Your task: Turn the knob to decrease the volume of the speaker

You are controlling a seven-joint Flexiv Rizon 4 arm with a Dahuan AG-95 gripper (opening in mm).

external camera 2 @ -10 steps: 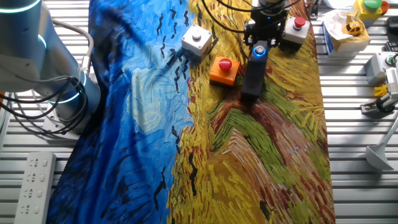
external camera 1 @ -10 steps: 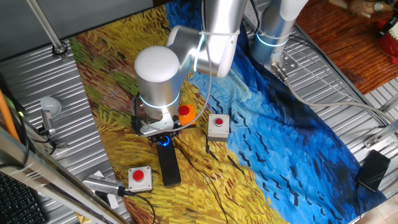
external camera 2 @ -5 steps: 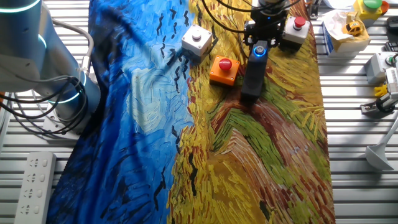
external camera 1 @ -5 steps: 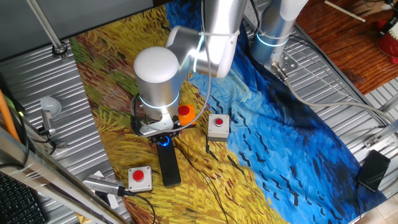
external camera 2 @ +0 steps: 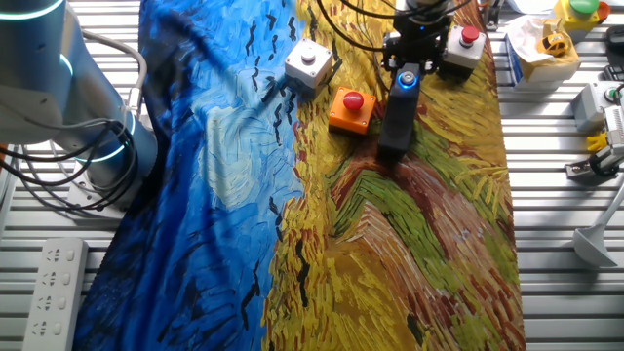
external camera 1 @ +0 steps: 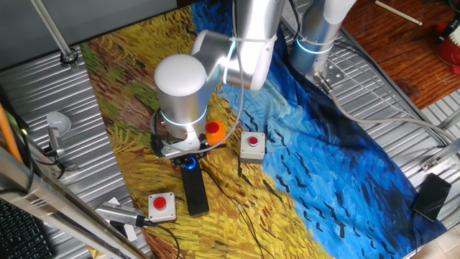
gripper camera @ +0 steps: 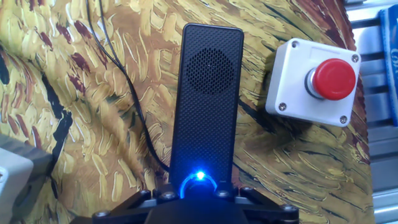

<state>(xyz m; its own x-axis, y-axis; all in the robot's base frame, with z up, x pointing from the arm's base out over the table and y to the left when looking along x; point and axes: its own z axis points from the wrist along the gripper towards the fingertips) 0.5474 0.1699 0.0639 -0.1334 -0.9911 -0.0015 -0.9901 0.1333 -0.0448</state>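
The speaker (gripper camera: 208, 93) is a long black bar lying on the painted cloth; it also shows in one fixed view (external camera 1: 195, 196) and the other fixed view (external camera 2: 394, 125). Its knob (gripper camera: 199, 182), ringed in glowing blue, sits at the middle of the bar, under the hand, and the glow shows under the hand in both fixed views (external camera 1: 190, 162) (external camera 2: 406, 82). My gripper (gripper camera: 199, 194) points straight down over the bar's middle, with the black fingers (gripper camera: 160, 196) hovering above the knob. The knob's lower half is hidden by the hand.
A white box with a red button (gripper camera: 314, 81) stands just right of the speaker's far end. An orange box with a red button (external camera 2: 351, 109) and a grey box with a button (external camera 2: 307, 64) stand on the other side. A black cable (gripper camera: 124, 93) runs along the speaker.
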